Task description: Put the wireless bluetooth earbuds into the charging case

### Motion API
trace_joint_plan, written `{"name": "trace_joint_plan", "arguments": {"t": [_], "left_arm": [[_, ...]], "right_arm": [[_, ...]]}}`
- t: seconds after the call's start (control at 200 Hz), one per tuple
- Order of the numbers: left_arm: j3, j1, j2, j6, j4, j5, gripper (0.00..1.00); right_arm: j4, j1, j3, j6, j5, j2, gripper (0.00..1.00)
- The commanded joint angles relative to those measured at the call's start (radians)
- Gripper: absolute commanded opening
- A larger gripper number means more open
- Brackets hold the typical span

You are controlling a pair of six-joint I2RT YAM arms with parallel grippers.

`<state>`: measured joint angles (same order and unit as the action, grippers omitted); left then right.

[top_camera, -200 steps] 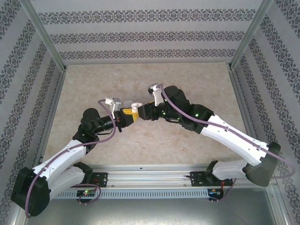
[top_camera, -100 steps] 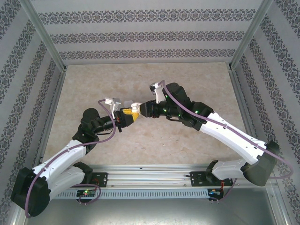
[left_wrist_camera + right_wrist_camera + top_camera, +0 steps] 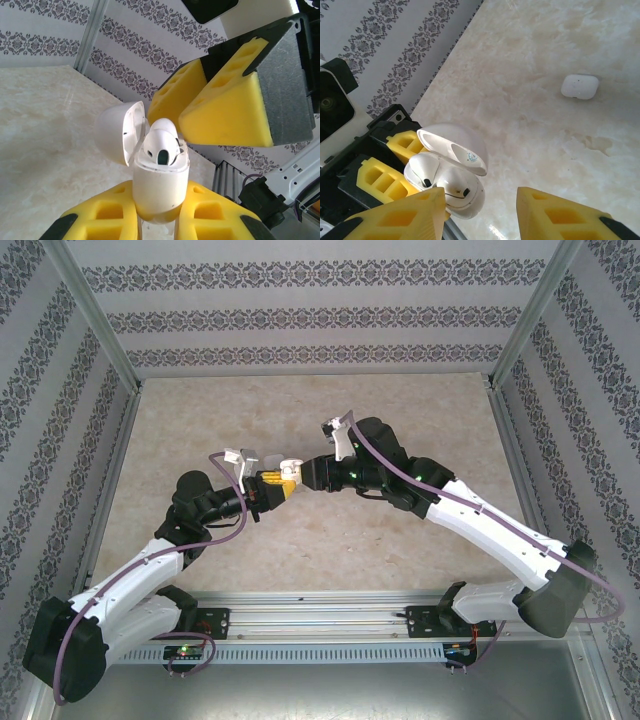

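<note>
Top view: right gripper (image 3: 302, 474) has edged in beside the charging case (image 3: 291, 466), jaws narrower yet apart, empty; left wrist: left gripper (image 3: 155, 215) clamped on case, lid (image 3: 116, 131) up, earbud (image 3: 161, 144) seated; right wrist: both earbuds (image 3: 426, 173) look inside the case, so closing the lid likely remains.

White closed case (image 3: 579, 86) lies on marbled table (image 3: 545, 40).
</note>
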<state>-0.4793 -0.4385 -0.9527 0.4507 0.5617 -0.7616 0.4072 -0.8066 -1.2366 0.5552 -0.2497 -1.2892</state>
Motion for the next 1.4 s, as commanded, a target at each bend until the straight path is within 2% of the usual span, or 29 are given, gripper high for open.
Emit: {"name": "trace_joint_plan", "arguments": {"t": [0.0,0.215,0.35,0.51,0.644,0.784,1.099,1.394], "left_arm": [[-0.016,-0.004,0.022,0.006,0.040,-0.019,0.00],[-0.016,-0.004,0.023,0.008,0.042,-0.033,0.00],[-0.021,-0.005,0.015,0.009,0.041,-0.063,0.00],[-0.026,-0.005,0.002,0.025,0.057,-0.109,0.00],[-0.031,-0.004,-0.010,0.043,0.082,-0.138,0.00],[-0.039,-0.003,-0.029,0.068,0.110,-0.164,0.00],[-0.042,-0.004,-0.046,0.086,0.121,-0.168,0.00],[-0.050,-0.003,-0.045,0.083,0.030,-0.112,0.00]], "right_arm": [[-0.028,0.014,0.012,0.021,-0.018,0.008,0.41],[-0.066,0.029,0.025,0.042,-0.065,0.031,0.42],[-0.144,0.078,0.066,0.107,-0.128,0.068,0.44],[-0.205,0.125,0.090,0.187,-0.228,0.060,0.54],[-0.229,0.134,0.086,0.218,-0.308,0.027,0.57],[-0.231,0.133,0.068,0.234,-0.391,-0.024,0.58],[-0.232,0.126,0.036,0.228,-0.488,-0.059,0.55],[-0.204,0.115,0.023,0.141,-0.505,0.015,0.53]]}}
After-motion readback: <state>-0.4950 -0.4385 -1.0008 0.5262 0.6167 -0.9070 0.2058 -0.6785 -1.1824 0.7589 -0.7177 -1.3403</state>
